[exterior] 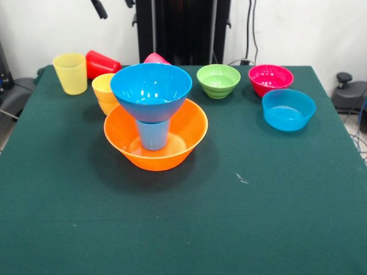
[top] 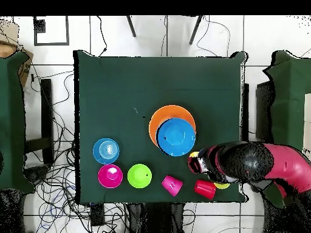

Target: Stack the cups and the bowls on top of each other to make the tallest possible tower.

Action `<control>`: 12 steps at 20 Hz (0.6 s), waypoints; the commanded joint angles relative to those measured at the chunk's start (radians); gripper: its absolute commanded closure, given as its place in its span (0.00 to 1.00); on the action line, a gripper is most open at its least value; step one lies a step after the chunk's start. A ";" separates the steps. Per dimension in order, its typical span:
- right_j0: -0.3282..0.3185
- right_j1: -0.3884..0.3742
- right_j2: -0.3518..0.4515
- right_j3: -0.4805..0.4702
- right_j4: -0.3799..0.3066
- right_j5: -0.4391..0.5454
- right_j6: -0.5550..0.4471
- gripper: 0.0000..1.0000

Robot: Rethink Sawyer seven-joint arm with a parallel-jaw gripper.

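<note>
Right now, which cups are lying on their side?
The red cup and the pink cup, both at the table's far edge. The yellow cup, orange cup and light blue cup stand upright.

- a dark green cloth-covered table (exterior: pixel 275 229) fills the scene
- a plain white wall (exterior: pixel 298 28) stands behind
- black cables (top: pixel 54 194) lie tangled across the pale tiled floor (top: pixel 273 36)
- another green-draped table (top: pixel 12 121) stands beside it

From above we saw the large glossy blue bowl (top: pixel 177 136) sitting over the large orange plastic bowl (top: pixel 159 119) on the dark green surface (top: pixel 121 91); the red and black arm (top: pixel 261 164) reached beside them, above the red cup (top: pixel 205 189).
</note>
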 commanded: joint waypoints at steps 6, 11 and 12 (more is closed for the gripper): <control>-0.011 0.133 0.018 0.047 -0.143 -0.090 -0.188 0.00; -0.031 0.176 0.014 0.024 -0.177 -0.085 -0.215 0.00; -0.033 0.181 0.014 0.021 -0.182 -0.084 -0.216 0.00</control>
